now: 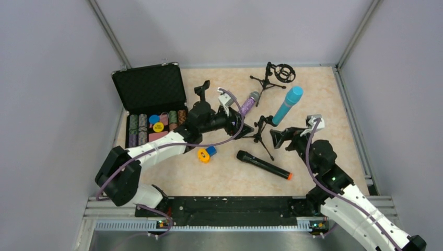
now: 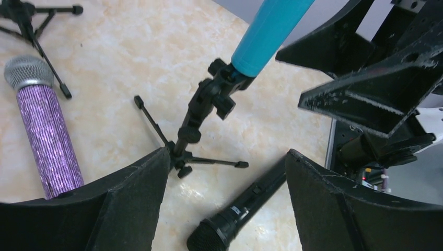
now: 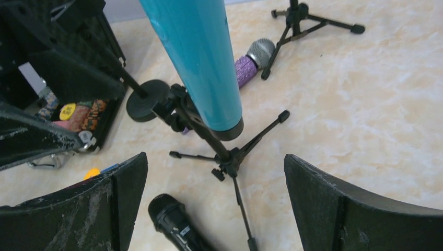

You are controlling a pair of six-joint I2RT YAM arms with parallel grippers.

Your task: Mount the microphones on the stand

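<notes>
Far left: open chip case (image 1: pixel 149 89), and near it a small orange-and-blue object (image 1: pixel 205 154). Neither is yours to move.

L gripper (image 1: pixel 239 124) sits mid-table, jaws spread wide w/ nothing between them. Its fingers (image 2: pixel 130 198) frame the near stand (image 2: pixel 190 130).

Just far of it the purple mic (image 1: pixel 249 102) lies flat on the table, in no clip, silver grille pointing far-right. It's a rigid tube, prob. moderate weight, and the glitter skin should give your pads some bite. Take it mid-barrel, across the axis. Stay off the grille, since mesh prob. dents.

The far stand (image 1: pixel 271 78) w/ a ring-shaped holder stands at the far edge, empty as far as you can see.

The light-blue mic (image 1: pixel 288 104) sits in the near stand's clip, tilted up toward far right. That stand looks light on thin tripod legs, so it prob. tips if nudged. Keep clear of the legs, or steady the post w/ your other arm.

The black mic (image 1: pixel 264 165) lies flat on the near side, head left, orange end right, close to a tripod leg. Its barrel is smooth and round, so it'll likely roll or slip. Pinch it mid-barrel, a bit toward the head for balance.

R gripper (image 1: pixel 275 140) faces the near stand from the right, jaws wide apart, holding nothing.
</notes>
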